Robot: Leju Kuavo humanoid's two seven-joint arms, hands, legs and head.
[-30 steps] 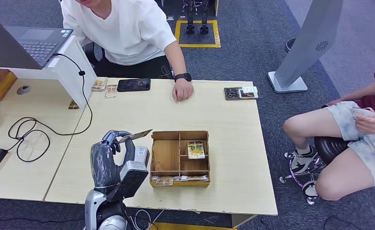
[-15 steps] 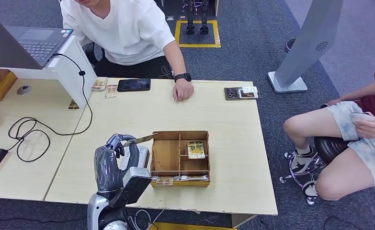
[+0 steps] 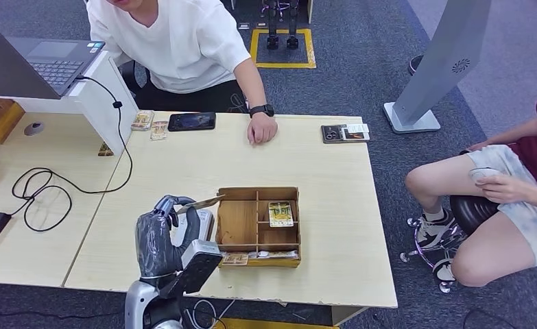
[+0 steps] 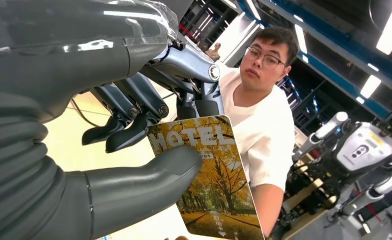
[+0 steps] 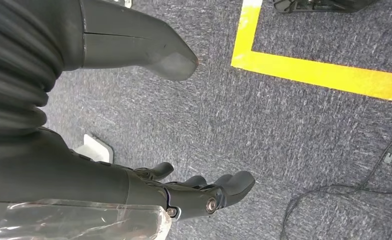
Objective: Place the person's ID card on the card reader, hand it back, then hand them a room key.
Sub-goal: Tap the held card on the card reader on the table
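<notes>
My left hand point(image 3: 164, 236) hovers over the table's near edge, just left of the wooden box point(image 3: 240, 226). It pinches a room key card point(image 3: 201, 203) between thumb and fingers. In the left wrist view the card point(image 4: 209, 180) reads HOTEL over a picture of yellow trees, with the thumb point(image 4: 148, 185) pressed on its face. The person in a white shirt point(image 3: 183, 41) sits across the table, one hand point(image 3: 260, 129) resting flat on it. A black flat device point(image 3: 191, 121) lies at the far edge with two small cards point(image 3: 142, 120) beside it. My right hand point(image 5: 108, 180) hangs over the floor, fingers apart and holding nothing.
The wooden box has several compartments, one holding more cards point(image 3: 280, 213). A laptop point(image 3: 46, 62) on a white stand and a looped black cable point(image 3: 46, 199) lie at the left. A dark phone point(image 3: 345, 133) sits far right. Another person point(image 3: 505, 199) sits beside the table's right.
My left hand has drawn slightly down and to the right with the card, whose tip now sits by the box's far-left corner. The seated person at the right has shifted their hands.
</notes>
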